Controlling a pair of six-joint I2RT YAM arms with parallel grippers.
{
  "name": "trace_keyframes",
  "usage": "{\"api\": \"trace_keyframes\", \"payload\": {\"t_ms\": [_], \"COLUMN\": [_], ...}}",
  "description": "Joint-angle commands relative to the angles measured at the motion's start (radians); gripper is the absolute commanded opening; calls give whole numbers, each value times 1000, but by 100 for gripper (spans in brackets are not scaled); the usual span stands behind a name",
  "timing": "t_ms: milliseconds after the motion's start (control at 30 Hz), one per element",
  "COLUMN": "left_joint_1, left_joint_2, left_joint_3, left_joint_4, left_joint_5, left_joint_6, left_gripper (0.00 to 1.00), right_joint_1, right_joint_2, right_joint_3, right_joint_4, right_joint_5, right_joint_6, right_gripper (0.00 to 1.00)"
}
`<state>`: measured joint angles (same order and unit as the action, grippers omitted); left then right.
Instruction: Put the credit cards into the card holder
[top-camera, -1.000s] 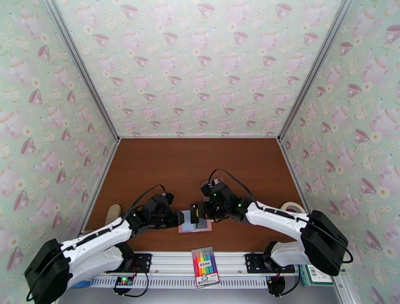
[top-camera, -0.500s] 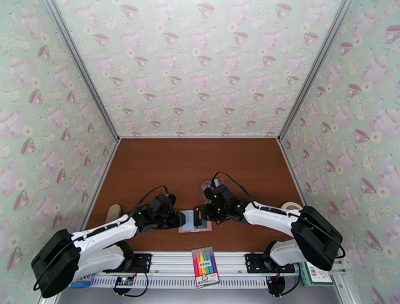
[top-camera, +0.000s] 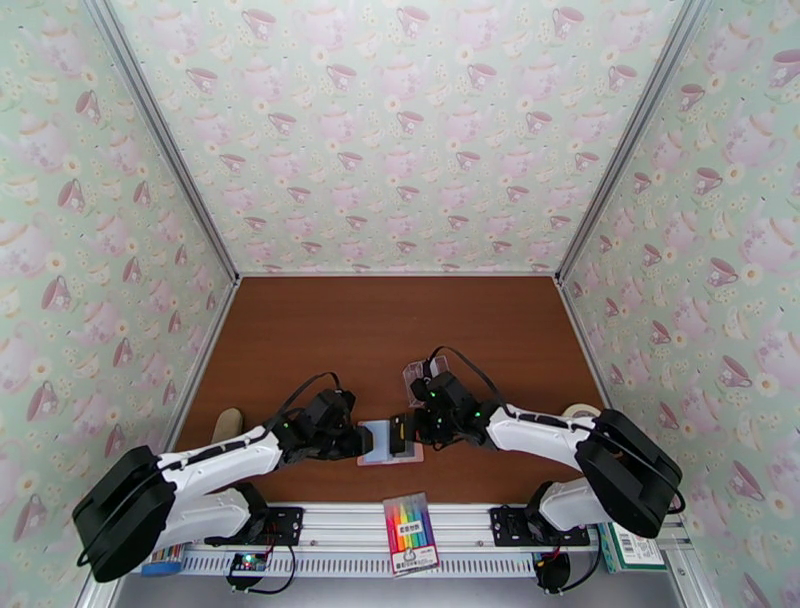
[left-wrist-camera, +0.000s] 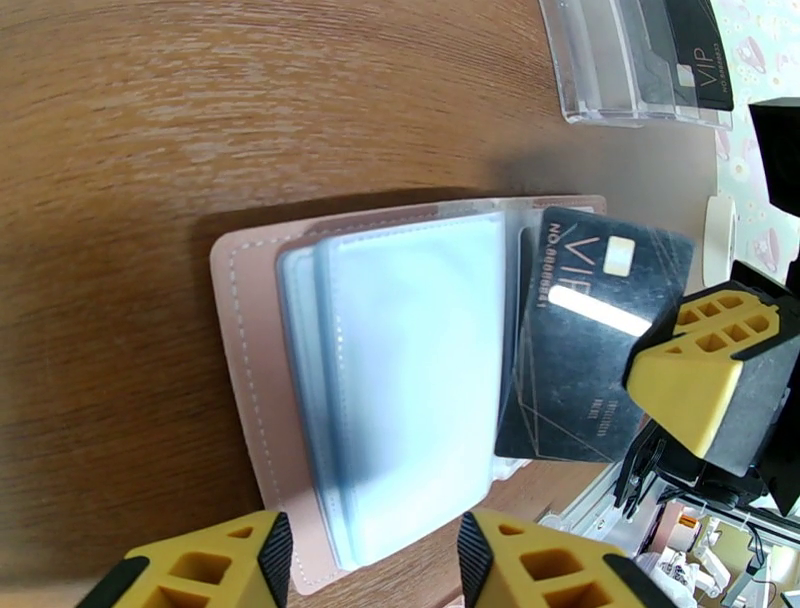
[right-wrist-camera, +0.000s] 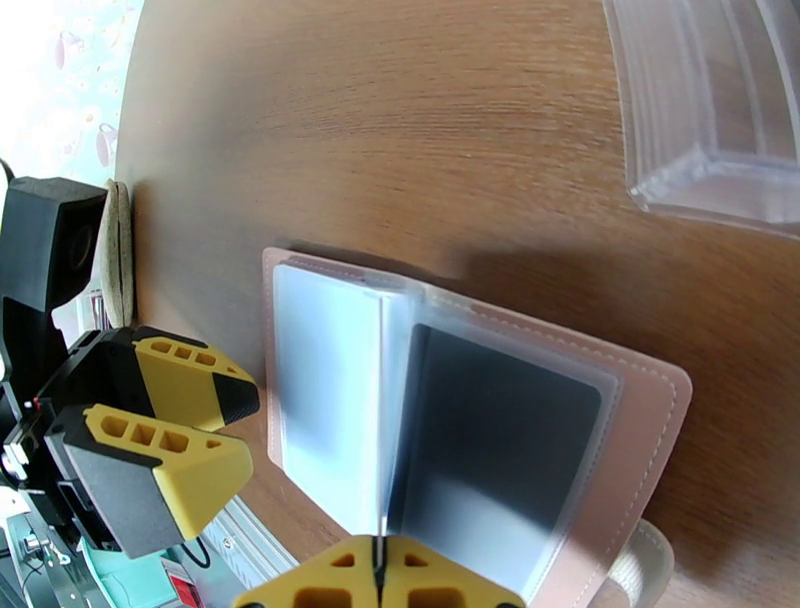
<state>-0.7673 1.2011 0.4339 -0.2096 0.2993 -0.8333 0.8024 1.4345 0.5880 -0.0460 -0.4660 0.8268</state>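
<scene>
The card holder lies open on the table, pink with clear sleeves, and is also seen from above as the card holder. A dark card sits in its right sleeve. My right gripper is shut on a black credit card marked VIP, held edge-down over the holder's right half by the centre fold. My right gripper's fingers pinch its far edge. My left gripper is open at the holder's left edge, fingers apart. In the right wrist view its yellow fingers stand just beside the holder.
A clear plastic box holding more dark cards stands just beyond the holder, also seen as the clear box. A pack of coloured markers lies on the front rail. A tape roll sits at the right wall and a beige pad at the left.
Both grippers have stayed at the holder. The right one has brought the black card down over the sleeves. The left fingers have narrowed slightly.
</scene>
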Motion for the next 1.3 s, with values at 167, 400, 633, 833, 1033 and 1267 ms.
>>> {"api": "trace_keyframes", "payload": {"t_ms": [167,400,633,833,1033,1267], "left_joint_1": [-11,-15,-17,-20,-20,-20], "left_joint_2": [23,29,31,34,37,41], "left_joint_3": [11,13,11,11,-1,-8], "left_joint_4": [37,32,28,28,27,25], "left_joint_5": [0,-8,-15,-16,-23,-32], "left_joint_6": [3,3,3,0,-1,-6], "left_gripper": [51,50,50,50,50,50], "right_joint_1": [-3,-3,-3,-4,-3,-2], "right_joint_2": [14,10,31,45,43,48], "right_joint_3": [-23,-33,-43,-56,-65,-72], "right_joint_4": [56,79,107,136,141,163], "right_joint_5": [-35,-34,-30,-34,-34,-44], "right_joint_6": [36,61,88,112,124,155], "right_gripper": [0,0,0,0,0,0]}}
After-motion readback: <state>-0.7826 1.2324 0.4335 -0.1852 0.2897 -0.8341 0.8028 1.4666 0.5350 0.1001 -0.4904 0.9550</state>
